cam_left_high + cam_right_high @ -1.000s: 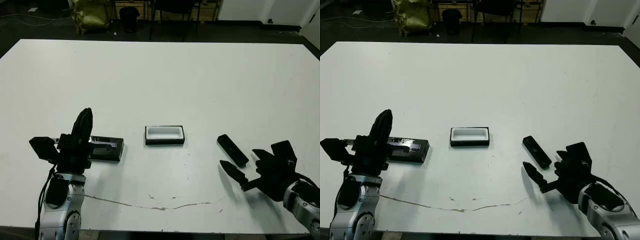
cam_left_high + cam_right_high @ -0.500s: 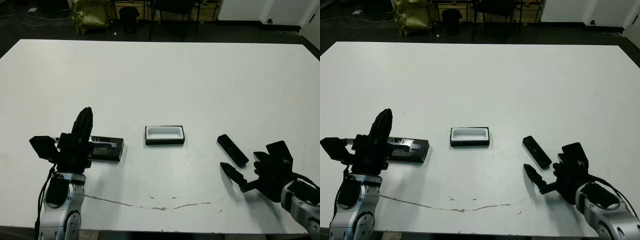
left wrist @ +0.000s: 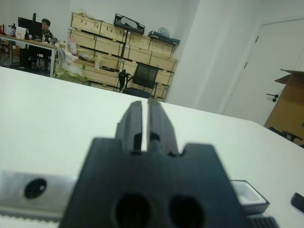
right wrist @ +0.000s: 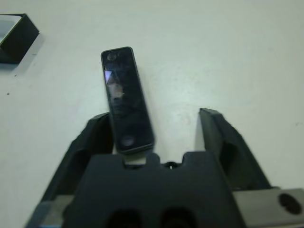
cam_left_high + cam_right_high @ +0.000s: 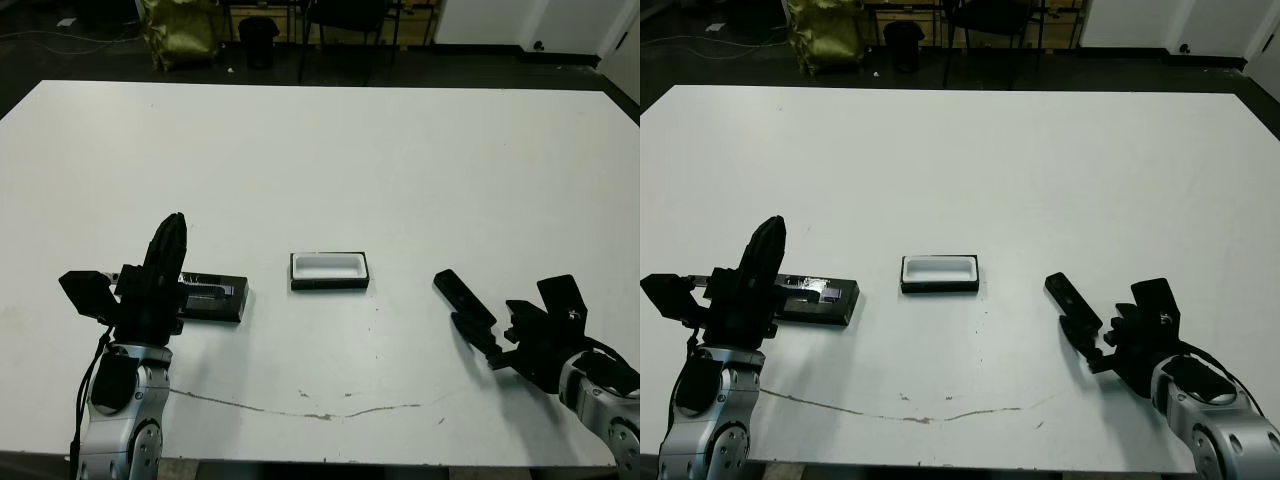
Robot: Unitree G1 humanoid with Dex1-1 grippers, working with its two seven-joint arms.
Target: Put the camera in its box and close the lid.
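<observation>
One risk: right hand [image 4: 156, 137], fingers spread wide around the near end of the camera [image 4: 124, 97] at lower right of the tabletop [image 5: 330, 150], straddles it off-centre, so closing could skew it sideways.

You saw a white table [image 5: 400, 170], a glossy black camera [image 4: 124, 97] with a bluish glint, a black box [image 5: 330, 271] lined white, and a black lid [image 5: 212, 297] with a silvery strip.
</observation>
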